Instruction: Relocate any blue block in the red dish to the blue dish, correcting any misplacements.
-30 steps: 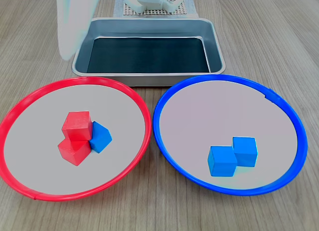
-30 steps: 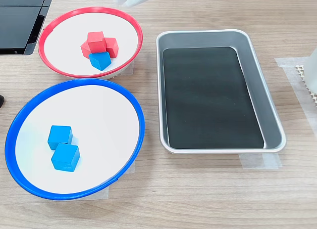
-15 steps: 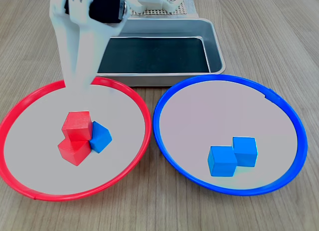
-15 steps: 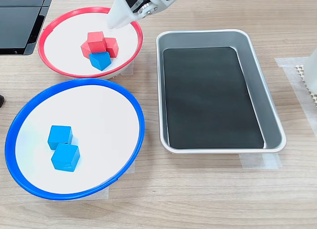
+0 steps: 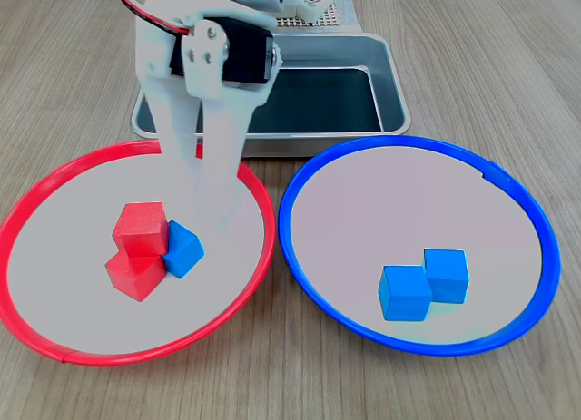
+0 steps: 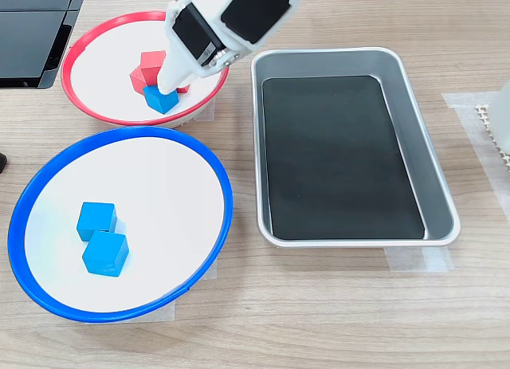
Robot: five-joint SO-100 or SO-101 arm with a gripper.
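From where I sit, the gripper [image 5: 201,207] has its white fingers reaching down into the red dish [image 5: 54,189], their tips just above and behind the blue block [image 5: 184,249] in the first exterior view. In the second exterior view the same gripper [image 6: 165,86] hangs right over the block [image 6: 162,99], its tips at or close to the cube's top edge, though I cannot tell whether they touch it. The two fingers stand side by side with only a narrow slit between them, and nothing is caught in that slit; I read the pincer as nearly closed and empty (the lower tips look washed out against the pale dish floor, so I would not swear to the exact gap). The blue block sits on the grey floor of the red dish, pressed against two red cubes [image 5: 138,248] that are bunched together on its left in the first exterior view. The blue dish [image 5: 517,202] lies just beside the red dish, their rims close but apart, and it holds two other blue cubes [image 5: 424,284] touching each other, toward the near right of its floor in the first exterior view. Behind both dishes in that view is a rectangular metal tray [image 5: 392,84] with a dark bottom, and the arm's black motor housing [image 5: 243,57] stands in front of its left part. Everything rests on a wood-grain table [image 5: 490,57].
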